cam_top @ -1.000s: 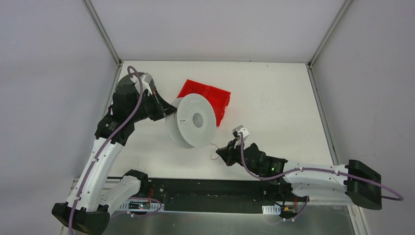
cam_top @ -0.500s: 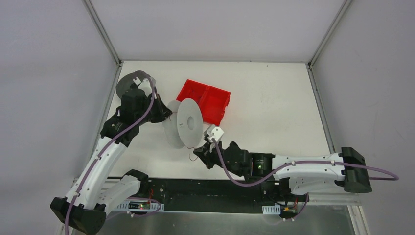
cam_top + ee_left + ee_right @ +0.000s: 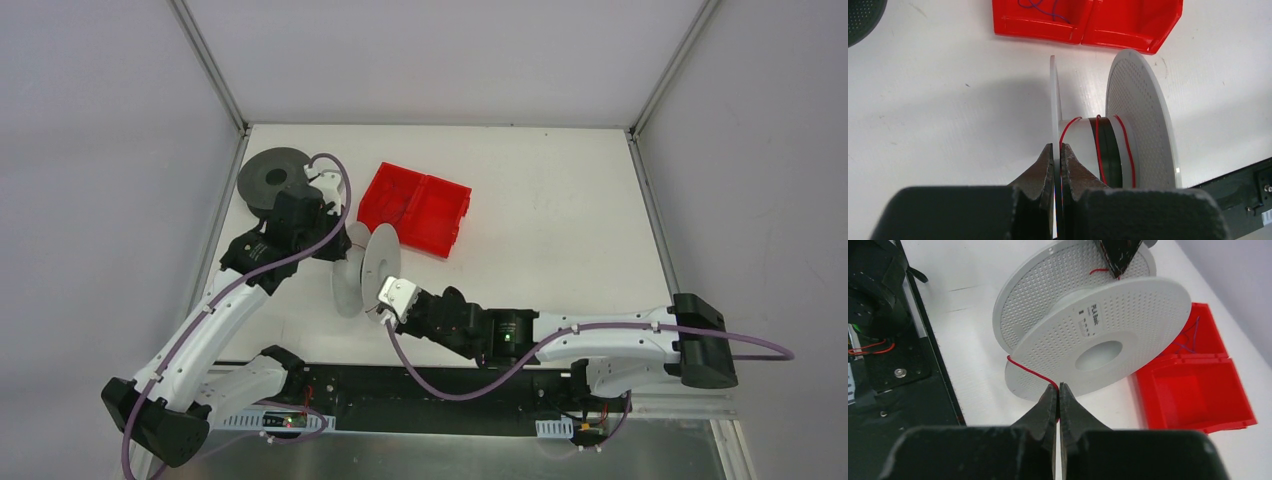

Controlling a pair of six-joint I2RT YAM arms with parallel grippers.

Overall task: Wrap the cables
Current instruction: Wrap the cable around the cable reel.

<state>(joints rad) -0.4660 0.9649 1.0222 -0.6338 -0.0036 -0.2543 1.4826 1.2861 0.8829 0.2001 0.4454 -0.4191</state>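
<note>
The table [image 3: 560,220] was white, the walls [image 3: 100,150] grey. A hair-thin red cable [image 3: 1097,140] looped round the spool [image 3: 1140,115] — left gripper [image 3: 1058,152] clamped on its flange, right gripper [image 3: 1058,390] apparently pinching the cable beside it.

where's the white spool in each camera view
Top external: white spool left of centre, edge-on, between the two arms.
Left wrist: spool centre-right, its thin flange pinched by the left end effector.
Right wrist: spool upper centre, above the right end effector, which pinches the red cable.
Shared landmark: red bin, beside the spool.
</note>
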